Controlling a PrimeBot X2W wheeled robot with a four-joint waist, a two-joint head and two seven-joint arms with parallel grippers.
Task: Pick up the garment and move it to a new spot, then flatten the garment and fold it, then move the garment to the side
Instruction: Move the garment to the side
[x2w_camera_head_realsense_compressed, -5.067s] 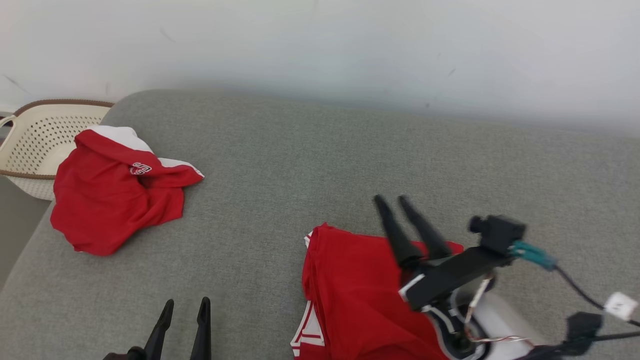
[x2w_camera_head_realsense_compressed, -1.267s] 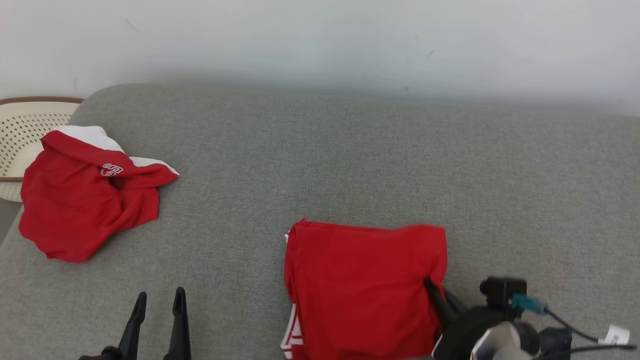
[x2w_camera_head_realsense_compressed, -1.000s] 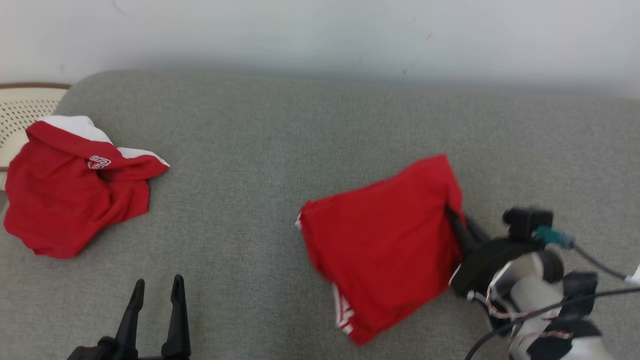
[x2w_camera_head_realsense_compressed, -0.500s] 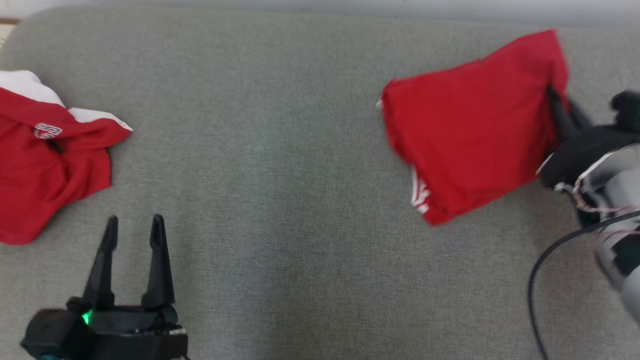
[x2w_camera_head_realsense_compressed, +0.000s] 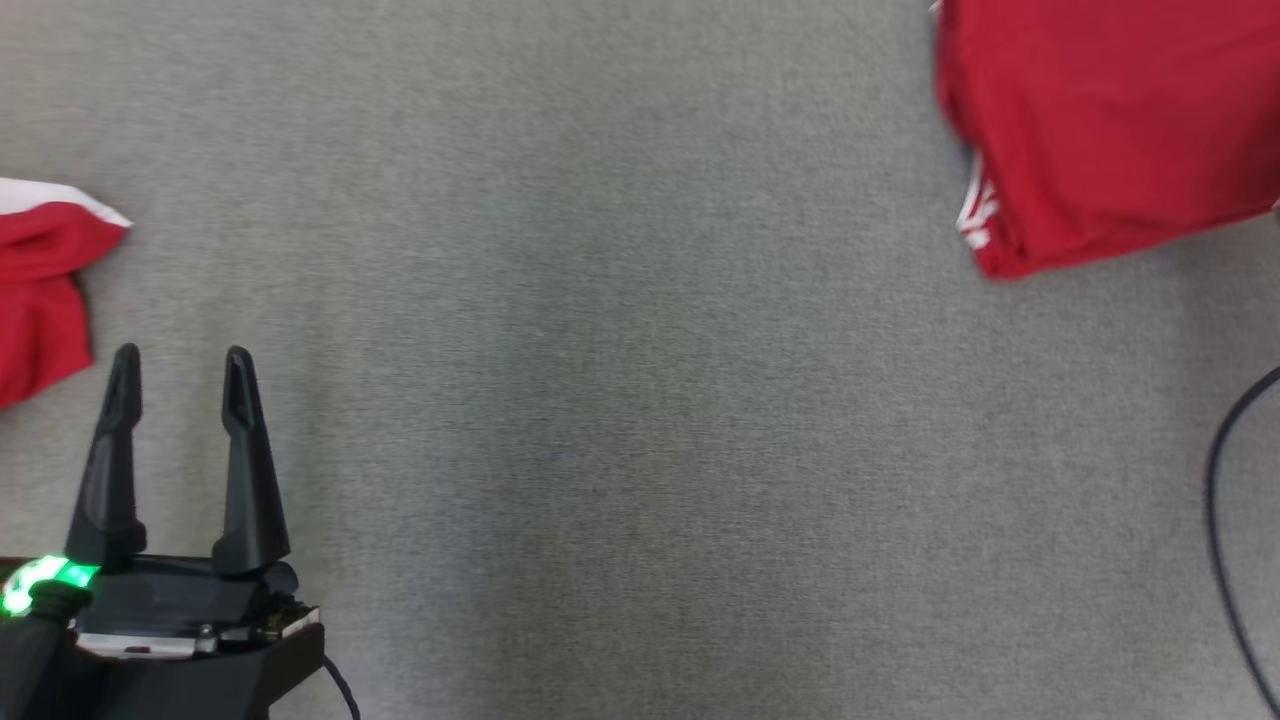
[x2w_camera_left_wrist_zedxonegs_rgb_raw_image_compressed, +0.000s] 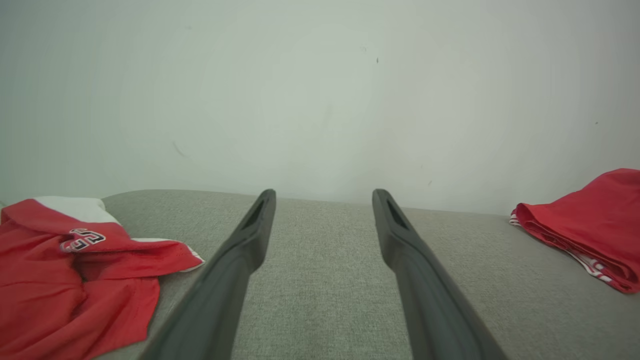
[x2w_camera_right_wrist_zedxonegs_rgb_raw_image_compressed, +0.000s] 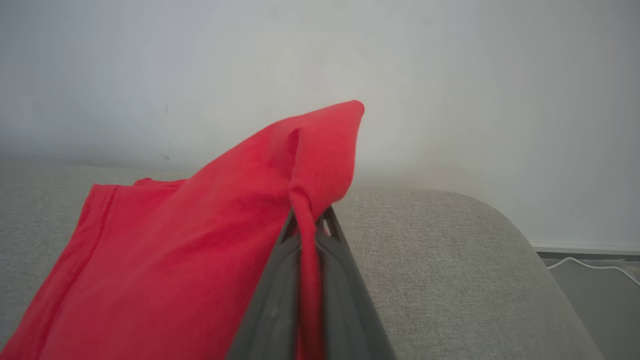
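Folding judged done; side move seemingly being made | garment (x2w_camera_head_realsense_compressed: 1100, 130) is being held at far right of sofa (x2w_camera_head_realsense_compressed: 640, 400) by right gripper (x2w_camera_right_wrist_zedxonegs_rgb_raw_image_compressed: 310, 220), fingers clamped on its edge | left gripper (x2w_camera_head_realsense_compressed: 181, 355) is being held wide, empty | release pending

Red garments: two. Folded garment (x2w_camera_head_realsense_compressed: 1110, 120) at upper right of head frame, crumpled garment (x2w_camera_head_realsense_compressed: 40, 290) at left edge.
Grippers: two. Left gripper (x2w_camera_head_realsense_compressed: 181, 352) at lower left, right gripper (x2w_camera_right_wrist_zedxonegs_rgb_raw_image_compressed: 310, 215) at bottom centre of right wrist frame.
Grey cushion (x2w_camera_head_realsense_compressed: 620, 400): one.
Dark cables (x2w_camera_head_realsense_compressed: 1210, 490): two.
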